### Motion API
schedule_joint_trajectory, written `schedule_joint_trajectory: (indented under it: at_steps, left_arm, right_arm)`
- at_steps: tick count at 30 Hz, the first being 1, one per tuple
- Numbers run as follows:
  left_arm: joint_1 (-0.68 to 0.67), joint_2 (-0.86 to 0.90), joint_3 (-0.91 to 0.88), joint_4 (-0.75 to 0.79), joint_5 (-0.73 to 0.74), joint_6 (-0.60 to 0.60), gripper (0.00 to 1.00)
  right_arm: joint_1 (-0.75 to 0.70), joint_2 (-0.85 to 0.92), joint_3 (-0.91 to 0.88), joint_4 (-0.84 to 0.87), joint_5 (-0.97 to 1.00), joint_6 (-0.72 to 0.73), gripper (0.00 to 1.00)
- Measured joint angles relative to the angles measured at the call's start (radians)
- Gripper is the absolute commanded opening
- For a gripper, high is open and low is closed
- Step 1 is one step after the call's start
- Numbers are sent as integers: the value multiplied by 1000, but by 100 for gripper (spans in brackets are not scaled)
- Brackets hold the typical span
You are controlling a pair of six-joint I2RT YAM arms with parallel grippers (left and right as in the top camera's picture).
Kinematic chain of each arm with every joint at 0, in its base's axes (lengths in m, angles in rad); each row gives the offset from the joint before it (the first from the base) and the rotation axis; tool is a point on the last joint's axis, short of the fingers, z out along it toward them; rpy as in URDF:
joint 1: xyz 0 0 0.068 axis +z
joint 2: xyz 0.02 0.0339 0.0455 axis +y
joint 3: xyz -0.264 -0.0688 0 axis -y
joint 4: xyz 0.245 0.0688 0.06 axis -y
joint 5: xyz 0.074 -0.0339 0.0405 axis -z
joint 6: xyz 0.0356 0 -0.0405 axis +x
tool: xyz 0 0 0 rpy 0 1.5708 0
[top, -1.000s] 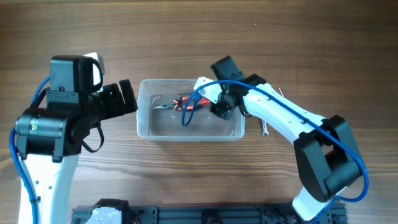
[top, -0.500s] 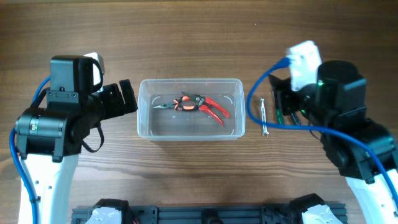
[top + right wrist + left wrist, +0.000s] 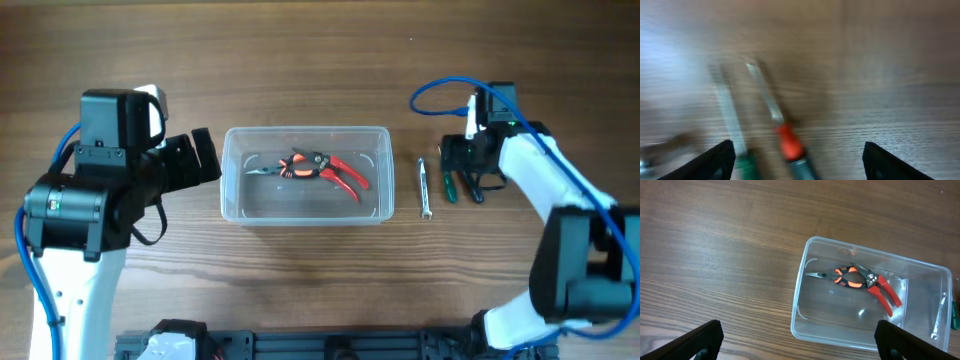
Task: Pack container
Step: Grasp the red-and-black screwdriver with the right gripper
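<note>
1. Container (image 3: 230, 200): a clear tub at mid-table, its long side running left to right. It stands between the two arms. The left wrist view shows its left wall (image 3: 799, 300) and its floor.
2. Red-handled pliers (image 3: 318, 168): one of two tools lying in the tub, right of the black-and-orange needle-nose pliers, with the short head to the upper left and the handles to the right. They appear again in the left wrist view (image 3: 862, 278).
3. Wrench (image 3: 425, 188): small and silver, on the table (image 3: 320, 60) just right of the tub, with its long axis near to far. It is not yet packed.
4. Green-handled screwdriver (image 3: 450, 187): right of the wrench, with its long axis near to far and its handle at the near end. It is blurred in the right wrist view (image 3: 732, 130).
5. Second screwdriver (image 3: 473, 190): lies beside and roughly parallel to the green one. An orange-red collar shows in the right wrist view (image 3: 789, 142).
6. Right gripper (image 3: 466, 160): hovers over the far ends of both screwdrivers, spread wide and holding nothing (image 3: 800, 162). Both tools lie lengthwise between the fingers, so the closing line crosses their long axes. This is by far the nearer arm.
7. Left gripper (image 3: 200, 158): sits just left of the tub, spread wide and empty (image 3: 800, 340).
8. Judgement: the coming pick turns on centring over one screwdriver so the other is not caught too. The tub lies to the left of the pick point, past the wrench.
</note>
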Motion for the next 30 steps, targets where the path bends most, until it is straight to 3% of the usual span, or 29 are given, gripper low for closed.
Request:
schedule_joint_trajectory:
  at_steps: [5,9,12,13,15,18,20,27,30]
  left_arm:
    - [0,0,0,0,0,0,100]
    - [0,0,0,0,0,0,100]
    - [0,0,0,0,0,0,100]
    - [0,0,0,0,0,0,100]
    - [0,0,0,0,0,0,100]
    - [0,0,0,0,0,0,100]
    - [0,0,0,0,0,0,100]
    - [0,0,0,1,0,0,100]
    - [0,0,0,0,0,0,100]
  right_arm:
    - [-119,25,-2,-52,-75,-117,72]
    - [-123,25,-4,-88,-93,-166,64]
    - [-123,25,-4,-96,-93,-179,33]
    - [-123,25,-4,-100,-94,-179,31]
    - [-123,25,-12,-93,-95,-176,37]
    - [-123,18,-48,-47,-87,-150,25]
    - [-123,10,-61,-29,-76,-130,5]
    - [-127,-2,-37,-101,-125,-84,4]
    - [-115,-152,63,-185,-181,-78,4]
